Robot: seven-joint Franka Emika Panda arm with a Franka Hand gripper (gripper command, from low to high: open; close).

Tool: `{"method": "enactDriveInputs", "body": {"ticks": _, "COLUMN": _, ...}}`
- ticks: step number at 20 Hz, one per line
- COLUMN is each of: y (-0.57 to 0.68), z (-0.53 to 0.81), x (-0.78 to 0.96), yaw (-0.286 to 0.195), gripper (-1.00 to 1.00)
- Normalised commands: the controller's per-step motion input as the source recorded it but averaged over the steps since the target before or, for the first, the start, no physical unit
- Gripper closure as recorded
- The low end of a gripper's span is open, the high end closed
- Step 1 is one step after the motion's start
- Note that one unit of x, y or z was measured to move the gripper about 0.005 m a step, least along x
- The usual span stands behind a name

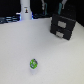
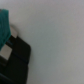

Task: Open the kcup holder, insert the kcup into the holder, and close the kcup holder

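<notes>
kcup holder: black boxy block (image 1: 62, 26) with two stacked drawer-like fronts, far side of the table toward the exterior view's right; both fronts look flush, so I judge it not yet opened.
kcup: tiny pale cup with green top (image 1: 33, 63), near side of the table, roughly centre, well apart from the holder; upright as far as the blur allows.
gripper: two pale grey fingers with teal pads above and left of the holder in the exterior view; fingers spread well apart. Nothing seen held.
wrist view: dark block corner (image 2: 15, 62) plus a teal patch (image 2: 4, 27) at the frame edge; too blurred to identify the teal part. Rest is bare white table (image 2: 57, 40).
risk 1: holder looks free-standing; a pull on a drawer front could drag or tip the whole block rather than open it.
risk 2: two similar fronts, low contrast; easy to grab the wrong one or slip off the edge.
risk 3: kcup is small and light; an off-centre pinch could knock it over or roll it away.
risk 4: white bottle-like post (image 1: 25, 10) stands at the far edge toward the exterior view's left; a wide swing could clip it.
room: broad open surface between kcup and holder, nothing in the path.
edges: holder sits near the far table edge; little margin behind it, plenty in front.
</notes>
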Motion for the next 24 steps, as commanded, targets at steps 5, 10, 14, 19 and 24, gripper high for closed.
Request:
{"method": "enactDriveInputs", "body": {"ticks": 5, "y": 0.79, "z": -0.08, "x": -0.18, "yaw": -0.176, "gripper": -1.0}}
{"method": "enactDriveInputs", "body": {"ticks": 10, "y": 0.72, "z": -0.15, "x": -0.11, "yaw": -0.182, "gripper": -1.0}}
{"method": "enactDriveInputs", "body": {"ticks": 14, "y": 0.63, "z": -0.2, "x": -0.04, "yaw": -0.171, "gripper": -1.0}}
{"method": "enactDriveInputs", "body": {"ticks": 19, "y": 0.56, "z": -0.22, "x": -0.03, "yaw": -0.165, "gripper": -1.0}}
{"method": "enactDriveInputs", "body": {"ticks": 24, "y": 0.49, "z": -0.25, "x": -0.04, "yaw": -0.157, "gripper": -1.0}}
